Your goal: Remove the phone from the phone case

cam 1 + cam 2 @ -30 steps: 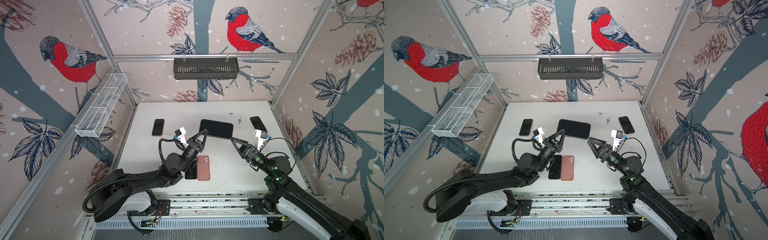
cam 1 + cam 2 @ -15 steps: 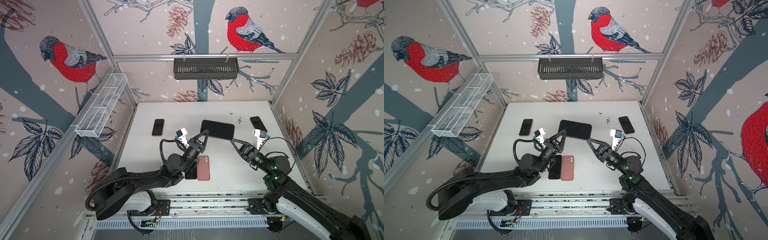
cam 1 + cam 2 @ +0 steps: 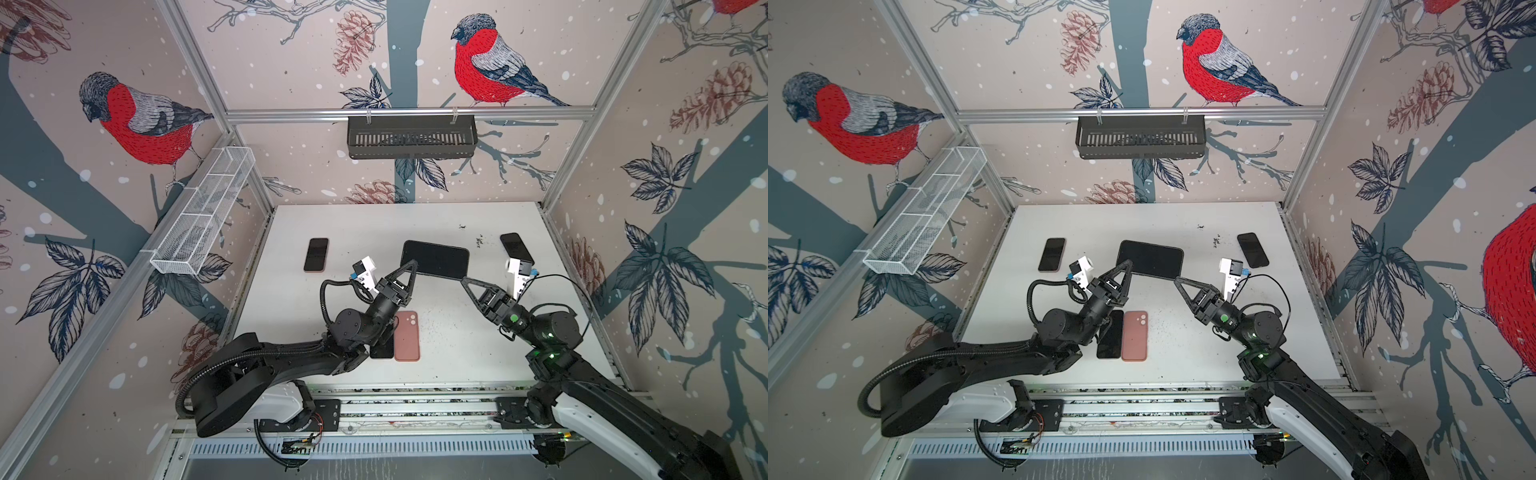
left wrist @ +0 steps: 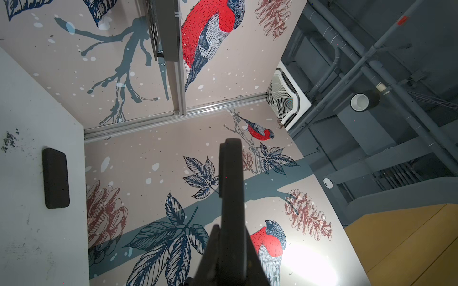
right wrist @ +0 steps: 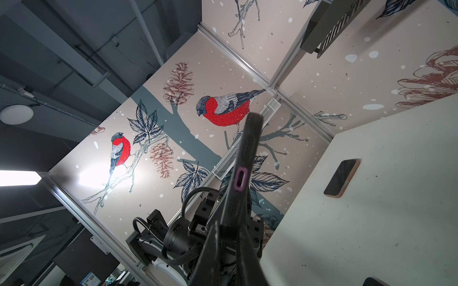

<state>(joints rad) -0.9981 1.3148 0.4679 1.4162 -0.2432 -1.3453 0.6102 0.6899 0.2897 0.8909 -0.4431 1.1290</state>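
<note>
The flat black rectangular phone in its dark case (image 3: 436,259) hangs above the white counter (image 3: 374,220), its long axis spanning the two arms. The left gripper (image 3: 411,267) is clamped narrow on one short end. The right gripper (image 3: 464,281) pinches the opposite end (purple-rimmed port (image 5: 239,178) facing its wrist camera), so both arms look equally near.

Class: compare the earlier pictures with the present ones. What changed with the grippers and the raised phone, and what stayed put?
The right gripper has closed on the right end of the raised phone. The left gripper still grips its left end. The pink case and the other phones on the table have not moved.
</note>
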